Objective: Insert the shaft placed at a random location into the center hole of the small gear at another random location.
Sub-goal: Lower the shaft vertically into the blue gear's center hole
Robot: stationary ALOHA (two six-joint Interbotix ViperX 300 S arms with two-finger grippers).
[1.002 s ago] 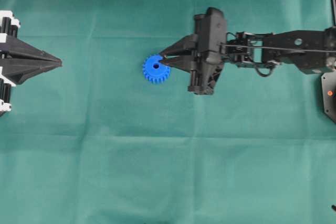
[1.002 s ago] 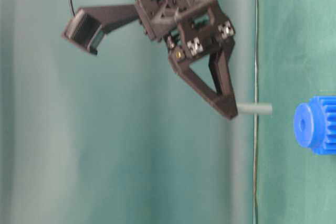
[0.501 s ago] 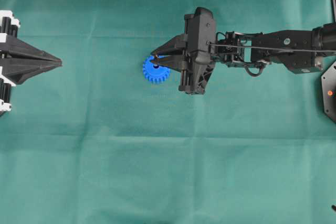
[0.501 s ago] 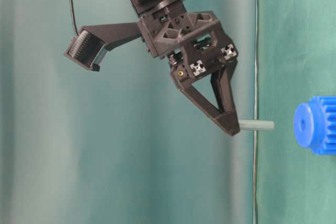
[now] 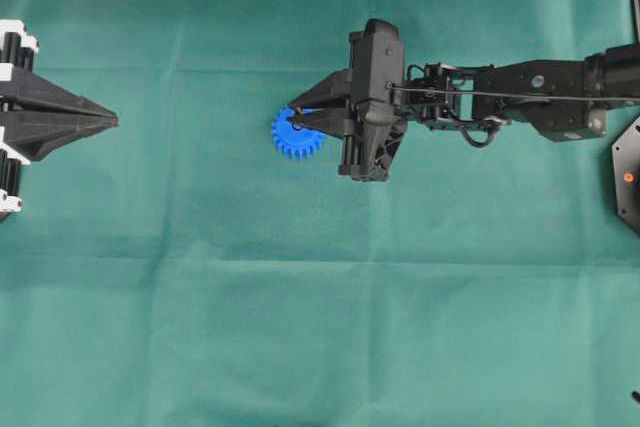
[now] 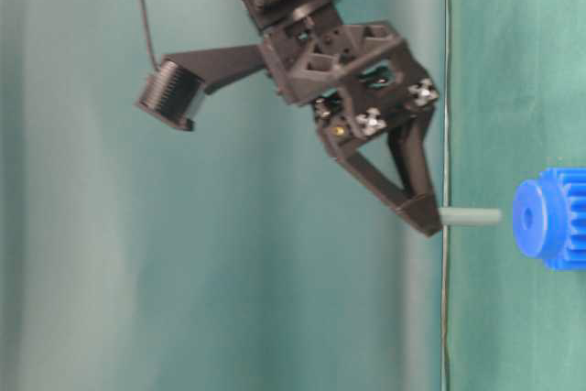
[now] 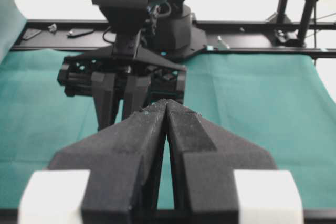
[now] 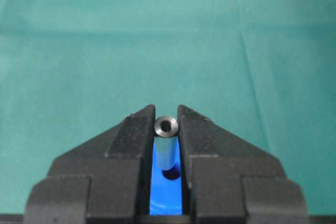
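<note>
Overhead view: right gripper pinches the shaft above the small gear; left gripper pressed together.

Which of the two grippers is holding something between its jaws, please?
The right gripper, poised over the small gear, is clamped on the shaft. The left gripper is shut on nothing at the table's left edge.

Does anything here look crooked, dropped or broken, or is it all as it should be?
Nothing stands out. The right gripper holds the small silver-grey metal shaft straight, just short of the bright blue plastic gear, which sits flat and whole on the green cloth. The left gripper rests shut, well aside.
</note>
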